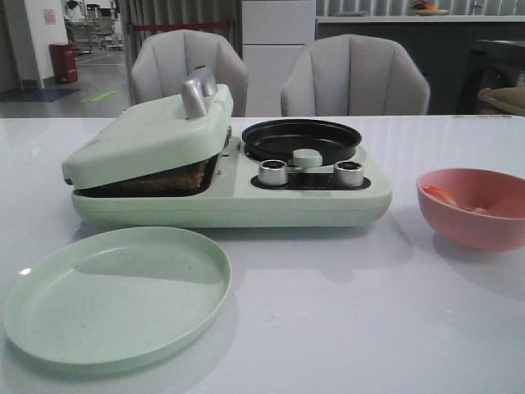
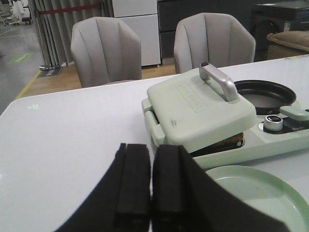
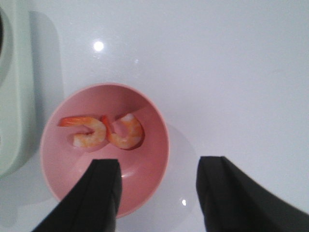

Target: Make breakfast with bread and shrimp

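Observation:
Two curled orange-and-white shrimp (image 3: 104,131) lie in a pink bowl (image 3: 140,169); in the front view the bowl (image 1: 476,215) stands at the table's right. The bread (image 1: 176,177) shows only as a brown edge under the nearly closed lid (image 1: 148,135) of the pale green breakfast maker, also in the left wrist view (image 2: 231,141). My right gripper (image 3: 157,166) is open above the bowl, one finger over the bowl, the other past its rim. My left gripper (image 2: 151,154) is shut and empty, well above the table, left of the maker. Neither gripper shows in the front view.
A pale green plate (image 1: 115,295) lies in front of the maker. The maker's right side holds a round black pan (image 1: 300,139) and two silver knobs (image 1: 273,172). Two grey chairs (image 1: 354,78) stand behind the table.

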You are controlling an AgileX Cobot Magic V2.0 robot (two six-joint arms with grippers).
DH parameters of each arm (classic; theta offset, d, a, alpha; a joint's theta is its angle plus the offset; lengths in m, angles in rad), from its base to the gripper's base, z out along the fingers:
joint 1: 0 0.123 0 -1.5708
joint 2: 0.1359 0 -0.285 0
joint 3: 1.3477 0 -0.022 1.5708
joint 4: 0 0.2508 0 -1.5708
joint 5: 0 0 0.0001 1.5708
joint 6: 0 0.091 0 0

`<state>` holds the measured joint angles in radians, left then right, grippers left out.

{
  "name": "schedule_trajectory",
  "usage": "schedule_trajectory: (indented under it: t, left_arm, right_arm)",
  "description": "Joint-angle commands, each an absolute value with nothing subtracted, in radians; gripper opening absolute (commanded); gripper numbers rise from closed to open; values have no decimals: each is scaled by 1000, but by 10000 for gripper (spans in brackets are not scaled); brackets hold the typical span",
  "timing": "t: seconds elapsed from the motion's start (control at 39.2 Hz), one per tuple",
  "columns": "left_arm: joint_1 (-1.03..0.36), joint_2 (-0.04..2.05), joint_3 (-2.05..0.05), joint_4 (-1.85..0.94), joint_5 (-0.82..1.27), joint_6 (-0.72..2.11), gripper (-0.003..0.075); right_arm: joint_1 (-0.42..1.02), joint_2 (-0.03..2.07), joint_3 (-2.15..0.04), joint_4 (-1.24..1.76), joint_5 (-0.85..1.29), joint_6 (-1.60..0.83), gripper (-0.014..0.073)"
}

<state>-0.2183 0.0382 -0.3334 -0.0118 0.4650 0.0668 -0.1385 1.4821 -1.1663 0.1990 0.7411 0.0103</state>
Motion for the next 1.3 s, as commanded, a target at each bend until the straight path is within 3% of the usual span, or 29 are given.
schedule_trajectory:
  t: [0.0,0.66,0.74,0.87,0.97,1.28]
  left_arm:
    - [-224,49,-360,-19,386,55,114]
    - [-224,49,-360,-19,386,55,114]
    - [-224,49,-360,-19,386,55,114]
    - [-224,49,-360,-19,386,55,114]
    - [-224,49,-360,-19,386,55,114]
    - [-224,49,-360,-19,386,55,114]
  right_arm:
    - [-147,1528,-1217,210,704,-54,457]
    - [-100,1893,-1347,231,679,-104,454]
    - [-94,1909,-1349,231,671,-104,388]
    - [-94,1908,-1362,246,664,-103,127]
    - [-94,1895,-1400,248,692,-103,164]
    - [-89,1860,-1568,285,742,-104,135]
